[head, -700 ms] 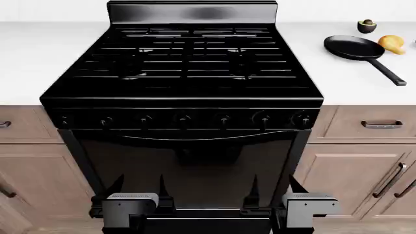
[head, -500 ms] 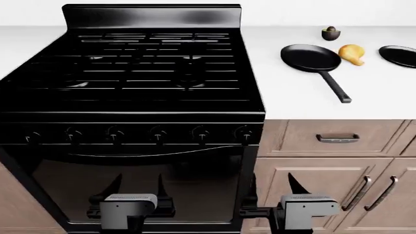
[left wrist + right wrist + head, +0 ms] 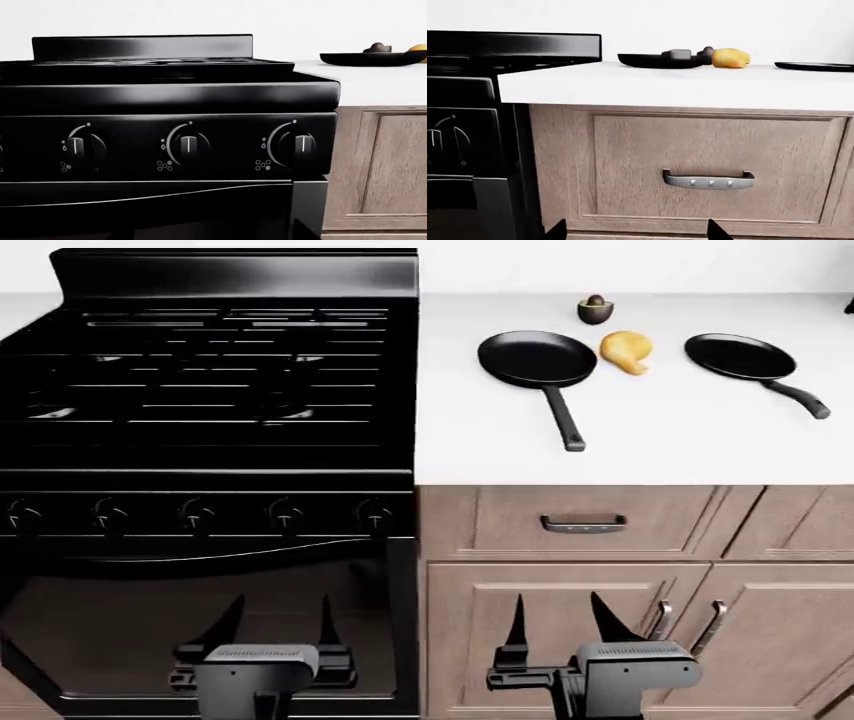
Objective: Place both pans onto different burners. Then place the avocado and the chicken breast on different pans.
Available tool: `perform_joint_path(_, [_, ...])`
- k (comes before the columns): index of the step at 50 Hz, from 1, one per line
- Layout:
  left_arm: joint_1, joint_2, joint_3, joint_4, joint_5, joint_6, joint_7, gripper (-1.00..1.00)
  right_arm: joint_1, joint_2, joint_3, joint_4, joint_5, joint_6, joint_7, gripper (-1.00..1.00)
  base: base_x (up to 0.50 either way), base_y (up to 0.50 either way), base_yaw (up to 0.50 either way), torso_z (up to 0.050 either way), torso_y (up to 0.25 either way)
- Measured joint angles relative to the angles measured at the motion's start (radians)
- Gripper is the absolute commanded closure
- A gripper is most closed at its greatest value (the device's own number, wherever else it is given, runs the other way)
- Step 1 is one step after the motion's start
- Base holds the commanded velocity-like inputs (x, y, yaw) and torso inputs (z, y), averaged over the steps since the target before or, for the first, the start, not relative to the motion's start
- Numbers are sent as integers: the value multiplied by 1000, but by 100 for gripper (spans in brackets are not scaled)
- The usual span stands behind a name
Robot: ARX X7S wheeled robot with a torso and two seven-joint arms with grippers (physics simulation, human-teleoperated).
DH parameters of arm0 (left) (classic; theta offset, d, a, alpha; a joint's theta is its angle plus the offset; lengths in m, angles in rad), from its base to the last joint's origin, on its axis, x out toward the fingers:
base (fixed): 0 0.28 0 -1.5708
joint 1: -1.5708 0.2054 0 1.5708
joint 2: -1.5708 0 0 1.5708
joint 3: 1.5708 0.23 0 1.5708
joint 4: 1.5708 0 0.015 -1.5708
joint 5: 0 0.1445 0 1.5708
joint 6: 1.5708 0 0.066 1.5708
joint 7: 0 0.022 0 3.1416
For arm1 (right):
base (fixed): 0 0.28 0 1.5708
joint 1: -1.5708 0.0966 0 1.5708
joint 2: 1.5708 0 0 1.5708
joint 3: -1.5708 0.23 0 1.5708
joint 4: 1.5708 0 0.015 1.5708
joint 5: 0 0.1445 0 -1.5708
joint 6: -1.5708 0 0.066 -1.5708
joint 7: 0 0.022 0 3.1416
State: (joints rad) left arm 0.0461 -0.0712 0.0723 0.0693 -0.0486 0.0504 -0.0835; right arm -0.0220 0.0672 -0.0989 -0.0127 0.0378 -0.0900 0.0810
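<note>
Currently both pans (image 3: 537,357) (image 3: 738,355), avocado (image 3: 595,308), chicken breast (image 3: 623,349) on counter (image 3: 641,440); burners (image 3: 200,370) bare. Left tool (image 3: 278,625), right tool (image 3: 557,625) released, low. Risk: rising arm clipping counter edge, long handle swinging into chicken.

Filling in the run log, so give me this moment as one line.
pans: on counter, off burners | avocado, chicken: on counter | left gripper: open, low | right gripper: open, low
</note>
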Motion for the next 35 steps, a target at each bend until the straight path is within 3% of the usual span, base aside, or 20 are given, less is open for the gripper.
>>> perform_joint_path(35, [0,-42,39,3,-38,14,-51,-100,9,38,-54,22,39,-20,43,-100,0,-500,0,0,0])
